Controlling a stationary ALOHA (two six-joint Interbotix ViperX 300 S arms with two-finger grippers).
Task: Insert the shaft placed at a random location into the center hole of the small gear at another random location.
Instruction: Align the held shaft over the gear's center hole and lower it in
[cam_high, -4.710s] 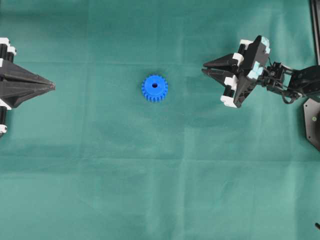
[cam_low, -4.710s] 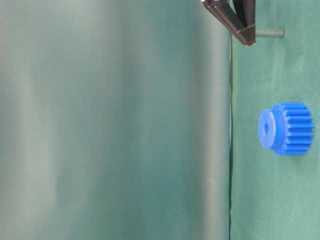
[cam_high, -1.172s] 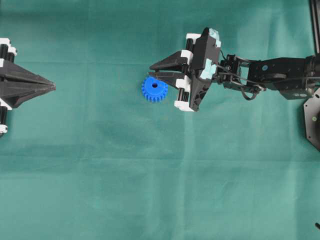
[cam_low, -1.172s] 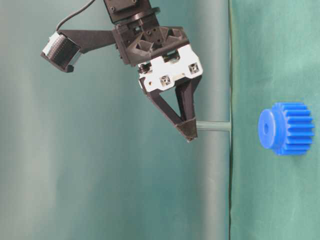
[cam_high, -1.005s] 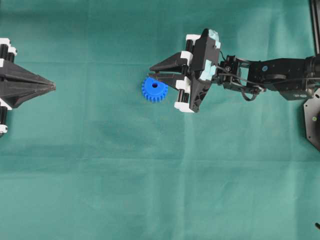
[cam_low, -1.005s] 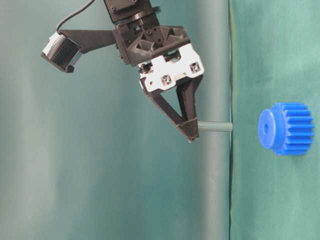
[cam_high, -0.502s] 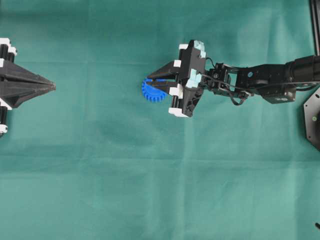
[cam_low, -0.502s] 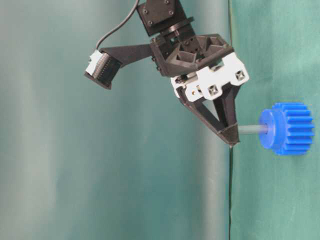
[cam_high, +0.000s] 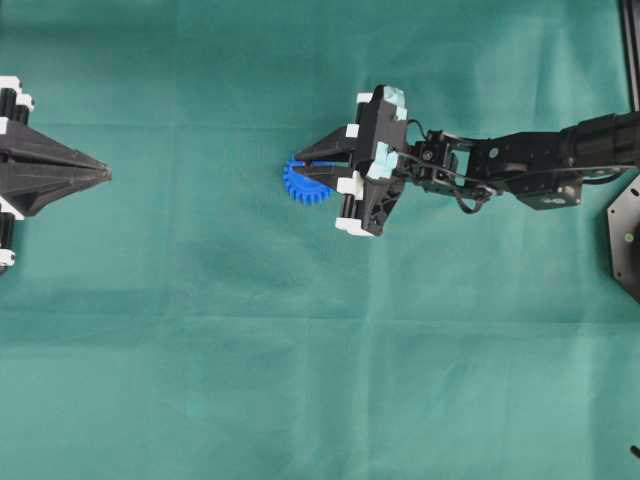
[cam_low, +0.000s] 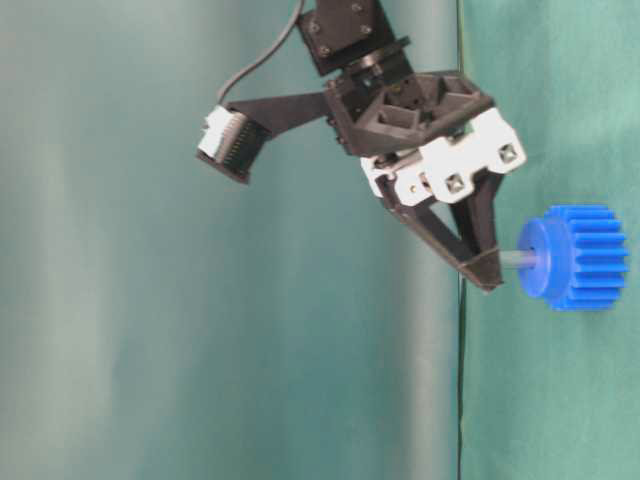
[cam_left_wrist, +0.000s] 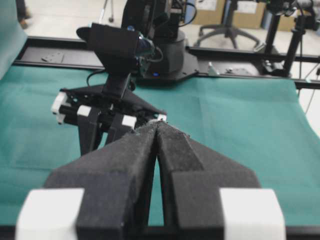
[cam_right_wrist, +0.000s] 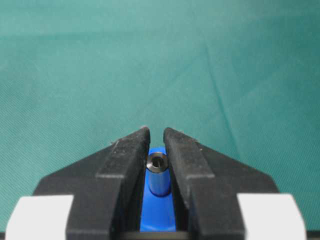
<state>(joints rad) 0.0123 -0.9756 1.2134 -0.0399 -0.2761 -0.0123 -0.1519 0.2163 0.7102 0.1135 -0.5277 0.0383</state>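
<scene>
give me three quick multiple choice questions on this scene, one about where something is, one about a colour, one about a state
1. Where is the small gear?
A. under the tips of the right gripper
B. beside the left gripper
C. at the cloth's bottom edge

2. What colour is the small gear?
A. red
B. blue
C. yellow

3. What state is the shaft in?
A. lying loose on the cloth
B. clamped by the right gripper with its lower end in the gear's hub
C. held by the left gripper

Answers:
1. A, the overhead view shows the gear partly hidden beneath the right fingertips.
2. B, every view of it shows bright blue.
3. B, the table-level view shows the shaft running from the fingertips into the hub.
</scene>
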